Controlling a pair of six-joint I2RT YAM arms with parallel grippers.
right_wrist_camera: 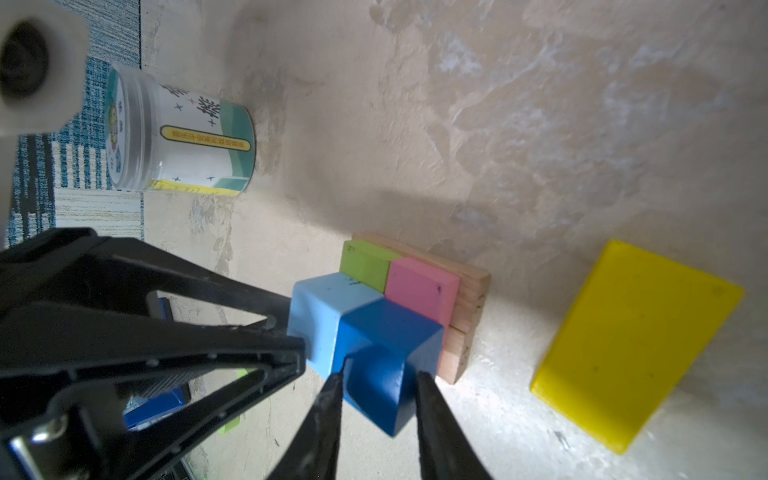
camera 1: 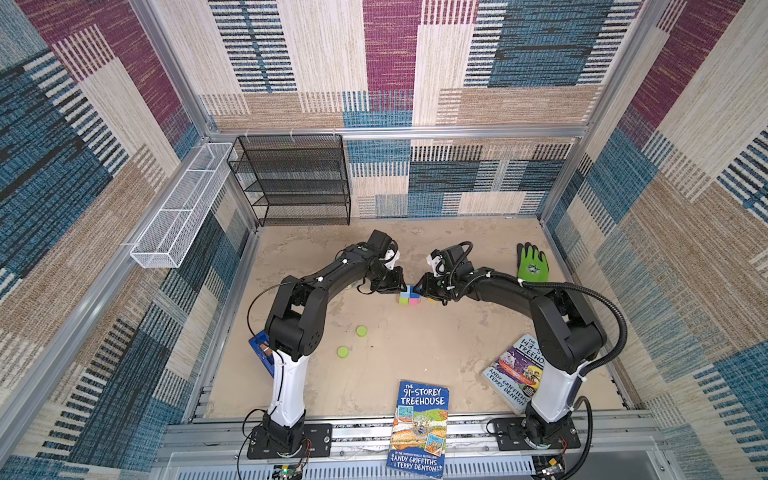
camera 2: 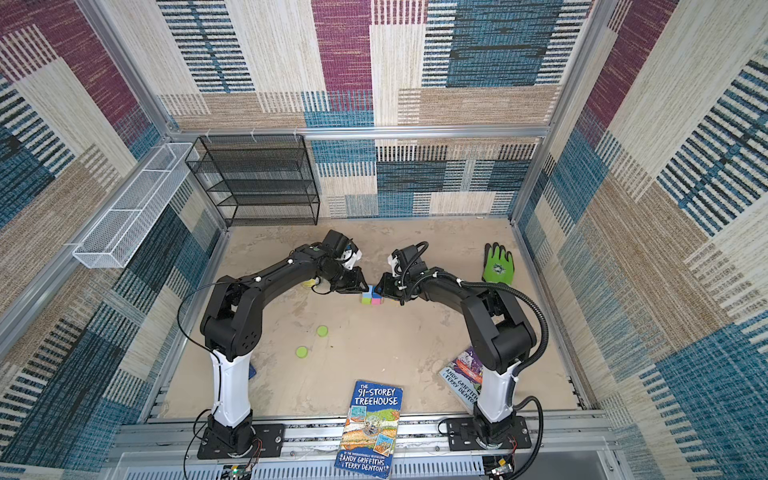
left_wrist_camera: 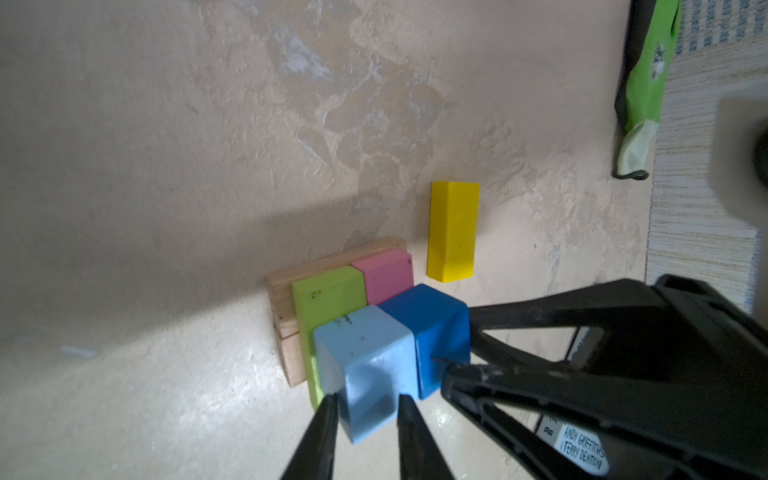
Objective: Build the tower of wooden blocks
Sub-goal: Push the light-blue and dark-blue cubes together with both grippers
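Atop the stack (left_wrist_camera: 328, 295), left gripper (left_wrist_camera: 368, 399) clamps light-blue cube (left_wrist_camera: 361, 345), right gripper (right_wrist_camera: 381, 375) dark-blue cube (right_wrist_camera: 386, 328); I fear uneven squeezing shoves both off.

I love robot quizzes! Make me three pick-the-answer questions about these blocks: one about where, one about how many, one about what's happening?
1. Where is the yellow block? A) on the table beside the stack B) on top of the stack C) on a book
2. How many green discs lie loose? A) one B) two C) four
3. The light-blue cube is: A) between the left gripper's fingers B) alone on the table C) under a book
1 A: it lies flat beside the stack. 2 B: two show in both top views. 3 A: fingers flank it.
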